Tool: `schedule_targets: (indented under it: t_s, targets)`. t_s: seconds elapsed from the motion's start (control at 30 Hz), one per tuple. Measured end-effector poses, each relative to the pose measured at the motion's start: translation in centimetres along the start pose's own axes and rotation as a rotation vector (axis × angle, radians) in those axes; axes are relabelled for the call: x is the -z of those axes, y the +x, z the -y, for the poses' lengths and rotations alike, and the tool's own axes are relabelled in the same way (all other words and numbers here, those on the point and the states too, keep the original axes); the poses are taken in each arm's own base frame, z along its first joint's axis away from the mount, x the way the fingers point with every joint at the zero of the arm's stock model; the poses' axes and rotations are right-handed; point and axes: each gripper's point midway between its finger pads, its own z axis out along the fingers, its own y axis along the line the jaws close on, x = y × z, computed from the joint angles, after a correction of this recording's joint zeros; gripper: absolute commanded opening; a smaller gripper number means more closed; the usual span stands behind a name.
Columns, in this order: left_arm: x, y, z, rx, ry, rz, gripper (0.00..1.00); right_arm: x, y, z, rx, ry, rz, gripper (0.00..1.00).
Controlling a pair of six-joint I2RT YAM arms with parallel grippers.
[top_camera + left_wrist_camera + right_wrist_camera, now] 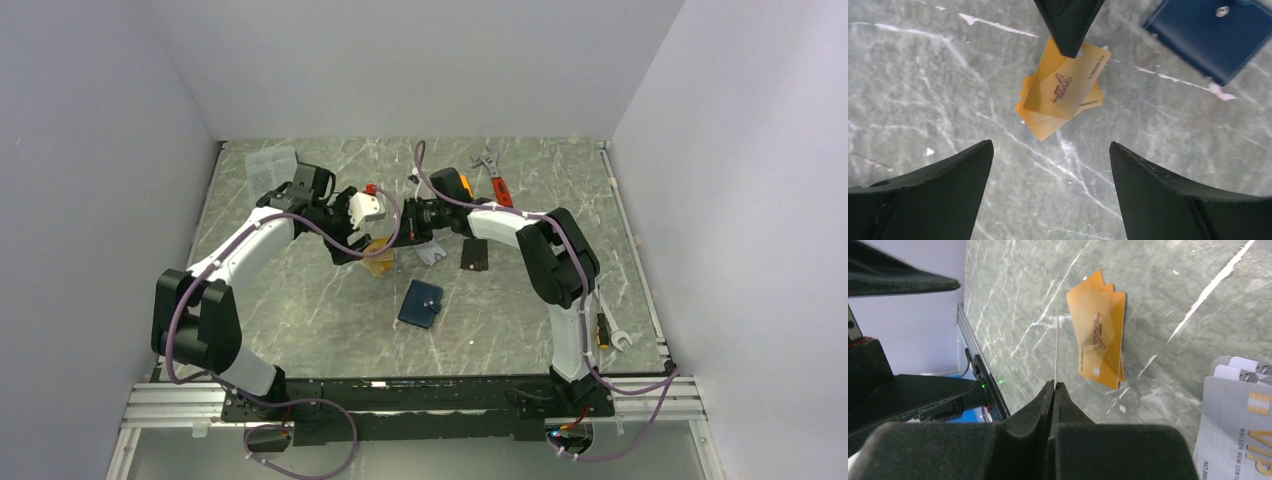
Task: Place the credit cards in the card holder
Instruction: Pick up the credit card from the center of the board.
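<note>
Above the counter [300, 300], in the overhead view, I am reaching both arms toward the far middle, where they are meeting over the orange cards [378, 258]. The card holder [420, 303] is lying closed, nearer than that pile and apart from it. Silvery cards [430, 253] are lying just right of the orange pile, and a black card [474, 255] is lying further right. A clear box [270, 165] is sitting at the far left, and a red-handled wrench [497, 183] is lying at the far side, right of centre.

Through my left wrist camera, my left jaws are standing released and wide apart, with nothing between the left fingers [933, 195]. Beyond them the orange cards are lying in a loose fan. My right jaws are showing as a black tip at the top, pinching a gold card [1065, 82] by its edge and holding it tilted over the fan. Whether it is touching the pile, I cannot tell. The card holder is showing in the upper right corner, snap stud up.

Through my right wrist camera, my right jaws are clenching the gold card, which is appearing edge-on as a thin line. The orange cards are lying flat beside it.
</note>
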Motion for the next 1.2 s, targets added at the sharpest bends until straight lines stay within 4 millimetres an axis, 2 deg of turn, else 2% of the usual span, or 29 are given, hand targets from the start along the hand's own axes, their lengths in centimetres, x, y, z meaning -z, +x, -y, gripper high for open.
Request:
schedule_targets:
  t_s: [0.17,0.3,0.43,0.57,0.67,0.8,0.93,1.07,1.2]
  targets:
    - [0.2,-1.4,1.0,0.026,0.087,0.043,0.99,1.3,1.0,-1.9,0.085,-0.029,-0.045,0.0]
    - [1.0,-2.2,1.4,0.044,0.131,0.087,0.99,2.7,2.2,-4.5,0.18,-0.056,-0.086,0.0]
    - [2.3,-2.9,1.7,0.072,0.18,0.137,0.99,3.5,3.7,-7.4,0.268,-0.092,-0.117,0.0]
    - [4.2,-4.5,2.7,0.085,0.277,0.204,0.94,4.1,5.0,-9.9,0.338,-0.122,-0.134,0.0]
    - [5.1,-5.5,4.1,0.102,0.37,0.24,0.89,4.6,5.5,-11.2,0.374,-0.134,-0.135,0.0]
    - [5.7,-5.3,6.4,0.152,0.467,0.252,0.85,5.9,5.4,-12.2,0.408,-0.13,-0.116,0.0]
    - [6.3,-5.2,8.4,0.204,0.528,0.261,0.87,7.1,5.5,-13.0,0.443,-0.121,-0.109,0.0]
    - [7.0,-5.7,9.1,0.204,0.54,0.277,0.78,7.3,5.4,-13.8,0.474,-0.111,-0.113,0.0]
    - [7.8,-6.2,10.1,0.193,0.538,0.291,0.57,7.4,5.5,-15.3,0.519,-0.116,-0.118,0.0]
